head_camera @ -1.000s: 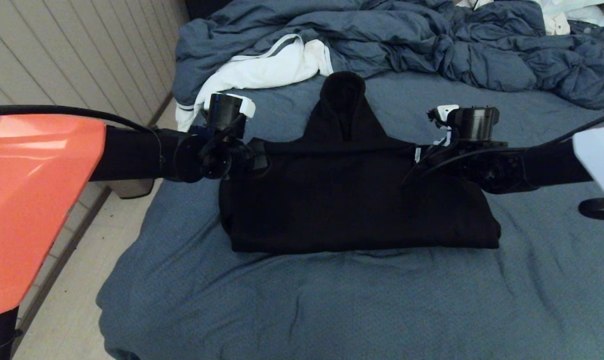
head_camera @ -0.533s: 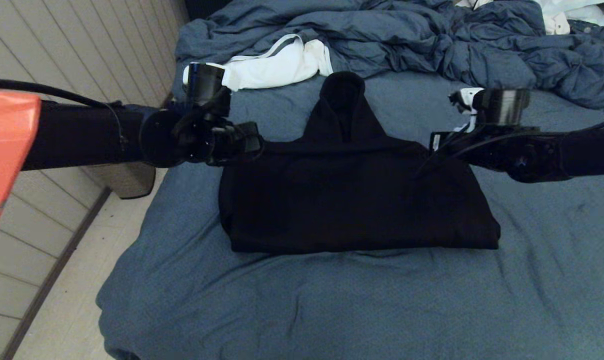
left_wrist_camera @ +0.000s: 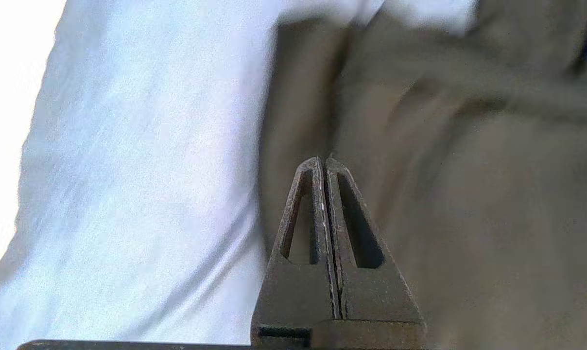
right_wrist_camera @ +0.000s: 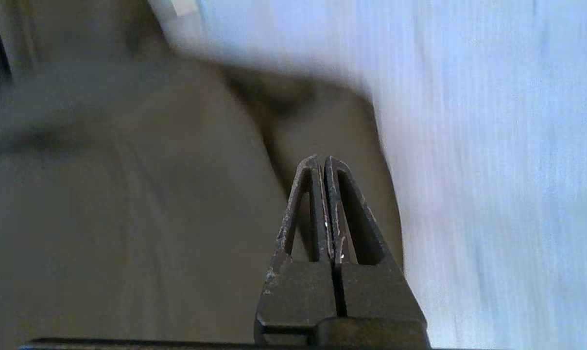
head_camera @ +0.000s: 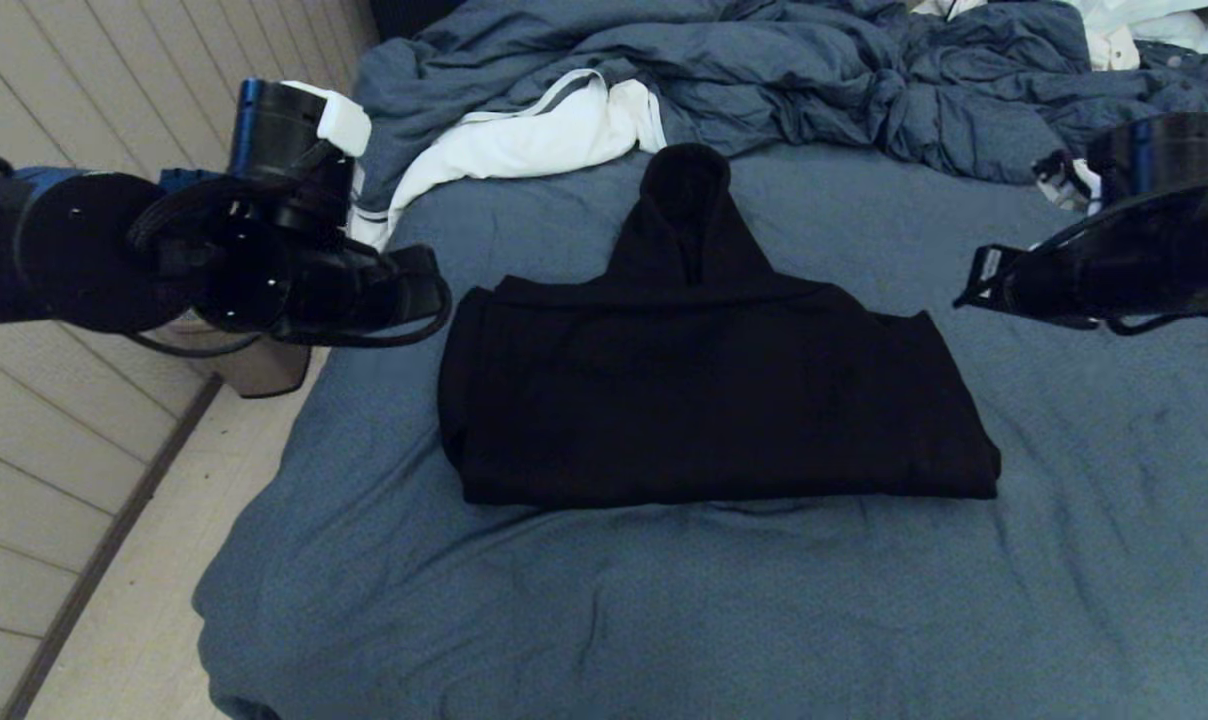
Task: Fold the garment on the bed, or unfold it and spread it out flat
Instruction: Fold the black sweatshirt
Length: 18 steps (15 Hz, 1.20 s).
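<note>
The garment [head_camera: 704, 400] is a black hoodie lying folded into a wide rectangle in the middle of the bed [head_camera: 664, 610], its hood [head_camera: 684, 200] pointing away from me. My left gripper [head_camera: 438, 296] hovers just off the hoodie's left edge, shut and empty. Off the hoodie's right shoulder, my right gripper [head_camera: 968, 292] is raised above the sheet, also shut with nothing in it. In the left wrist view the closed left gripper [left_wrist_camera: 322, 161] sits over the garment's edge [left_wrist_camera: 468, 204]. The right wrist view shows the closed right gripper [right_wrist_camera: 322, 161] over the garment [right_wrist_camera: 128, 204].
A crumpled blue-grey duvet [head_camera: 814, 80] fills the back of the bed, with a white cloth with grey stripes [head_camera: 524, 140] beside the hood. The bed's left edge drops to a pale floor [head_camera: 144, 600] along a panelled wall [head_camera: 114, 110].
Both arms have swung outward from over the hoodie's shoulders, the left one leftward and the right one rightward. The hoodie has stayed in place.
</note>
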### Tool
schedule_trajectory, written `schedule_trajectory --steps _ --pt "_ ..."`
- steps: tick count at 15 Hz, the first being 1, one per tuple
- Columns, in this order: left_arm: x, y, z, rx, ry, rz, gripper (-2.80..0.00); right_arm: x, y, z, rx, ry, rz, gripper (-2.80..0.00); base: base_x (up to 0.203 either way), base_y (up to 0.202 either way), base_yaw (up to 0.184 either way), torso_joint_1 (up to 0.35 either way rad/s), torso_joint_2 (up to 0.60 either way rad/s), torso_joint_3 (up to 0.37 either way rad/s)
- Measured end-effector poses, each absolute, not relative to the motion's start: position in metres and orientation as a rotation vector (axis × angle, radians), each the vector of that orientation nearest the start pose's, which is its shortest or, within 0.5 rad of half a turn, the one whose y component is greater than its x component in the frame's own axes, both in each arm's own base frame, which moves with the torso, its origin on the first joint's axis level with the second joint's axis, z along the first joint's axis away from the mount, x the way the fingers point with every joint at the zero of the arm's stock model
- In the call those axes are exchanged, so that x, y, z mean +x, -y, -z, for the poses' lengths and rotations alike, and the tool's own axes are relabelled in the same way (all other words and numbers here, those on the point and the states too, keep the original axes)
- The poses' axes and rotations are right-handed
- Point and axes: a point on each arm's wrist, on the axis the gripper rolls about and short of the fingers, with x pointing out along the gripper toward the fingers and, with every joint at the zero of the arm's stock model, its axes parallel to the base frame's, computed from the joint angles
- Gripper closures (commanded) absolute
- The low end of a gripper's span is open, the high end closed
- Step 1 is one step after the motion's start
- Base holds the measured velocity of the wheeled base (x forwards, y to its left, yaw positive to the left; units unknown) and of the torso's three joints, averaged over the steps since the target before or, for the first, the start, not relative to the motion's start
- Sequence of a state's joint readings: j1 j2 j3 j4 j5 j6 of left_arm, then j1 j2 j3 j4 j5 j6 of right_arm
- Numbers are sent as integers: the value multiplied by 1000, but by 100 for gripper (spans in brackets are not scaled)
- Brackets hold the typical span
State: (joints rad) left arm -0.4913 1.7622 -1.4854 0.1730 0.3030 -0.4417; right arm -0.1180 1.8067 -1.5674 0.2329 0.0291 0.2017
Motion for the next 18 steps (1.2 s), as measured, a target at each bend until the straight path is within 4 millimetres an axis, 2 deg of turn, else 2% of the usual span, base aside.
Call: schedule_trajectory --steps 4,7,10,13,16,17,18 --pt "267 128 -253 -301 -560 119 0 305 78 -267 369 -662 86 0 0 0 0 0 0 0" --pt "254 107 -248 -396 -640 223 0 282 96 -252 442 -732 34 0 0 0 0 0 0 0" --pt "257 96 -243 -516 -703 316 0 267 105 -235 514 -766 -59 0 0 0 0 0 0 0" --pt "273 99 -243 -553 -629 365 0 256 110 -228 556 -766 -137 0 0 0 0 0 0 0" --pt "278 98 -229 -554 -661 343 0 251 114 -214 555 -742 -146 0 0 0 0 0 0 0" --pt "279 97 -222 -552 -682 332 -280 251 115 -208 541 -719 -146 -280 0 0 0 0 0 0" --pt "280 98 -218 -551 -694 326 -280 251 116 -204 522 -693 -146 -280 0 0 0 0 0 0"
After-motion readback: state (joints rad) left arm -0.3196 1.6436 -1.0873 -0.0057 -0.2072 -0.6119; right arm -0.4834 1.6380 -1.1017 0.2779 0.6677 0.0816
